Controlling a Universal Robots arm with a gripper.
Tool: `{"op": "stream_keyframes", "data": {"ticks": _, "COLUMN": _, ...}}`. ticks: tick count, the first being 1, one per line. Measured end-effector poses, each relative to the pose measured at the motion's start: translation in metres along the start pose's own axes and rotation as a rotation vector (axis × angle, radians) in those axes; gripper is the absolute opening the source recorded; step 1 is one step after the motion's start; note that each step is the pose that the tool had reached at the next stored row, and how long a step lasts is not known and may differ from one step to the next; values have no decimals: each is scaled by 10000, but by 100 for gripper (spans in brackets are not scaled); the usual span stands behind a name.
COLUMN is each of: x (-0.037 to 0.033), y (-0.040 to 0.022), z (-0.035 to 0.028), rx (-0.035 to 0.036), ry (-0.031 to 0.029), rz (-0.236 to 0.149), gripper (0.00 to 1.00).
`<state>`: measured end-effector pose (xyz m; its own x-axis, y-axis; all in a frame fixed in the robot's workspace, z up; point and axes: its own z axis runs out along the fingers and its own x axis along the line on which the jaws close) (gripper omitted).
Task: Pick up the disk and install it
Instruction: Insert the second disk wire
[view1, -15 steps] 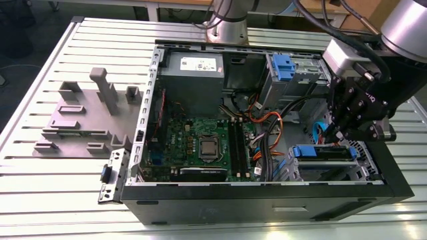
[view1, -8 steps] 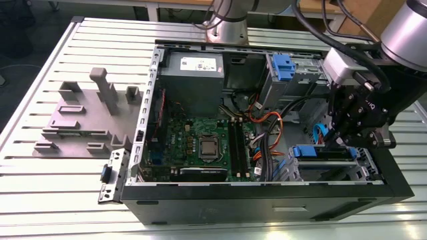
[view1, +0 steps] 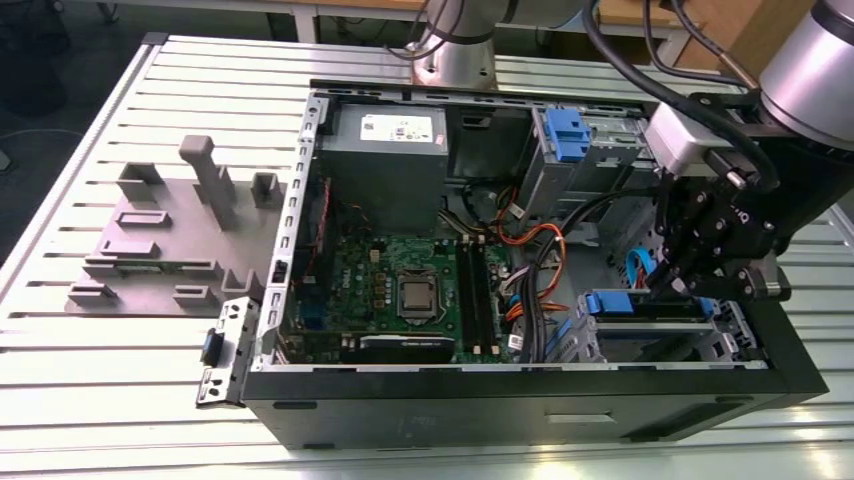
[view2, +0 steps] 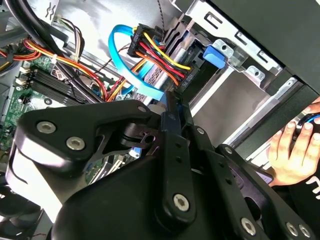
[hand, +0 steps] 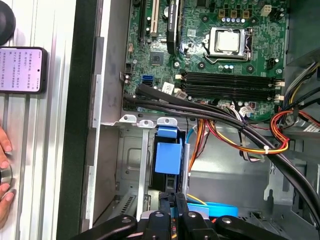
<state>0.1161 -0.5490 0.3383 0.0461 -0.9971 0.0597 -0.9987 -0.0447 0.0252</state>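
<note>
My gripper is pinched shut beside the disk inside the computer case, on a ribbed table; a hand rests nearby.

Matt black end effector, probably plastic; metal table.

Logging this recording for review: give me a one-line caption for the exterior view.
Gripper at the blue-edged disk in the open computer case's drive bay, on a slatted table.

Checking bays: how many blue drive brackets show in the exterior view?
2. One bracket in the bay near the power supply; the other bracket in the bay by the gripper. The arm may hide more.
</note>
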Motion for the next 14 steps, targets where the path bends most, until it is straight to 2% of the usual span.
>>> {"op": "stream_keyframes", "data": {"ticks": 9, "x": 8, "y": 0, "z": 20, "rx": 0, "ry": -4, "rz": 0, "gripper": 16}}
{"op": "stream_keyframes", "data": {"ticks": 14, "x": 8, "y": 0, "z": 15, "rx": 4, "ry": -64, "rz": -2, "gripper": 16}}
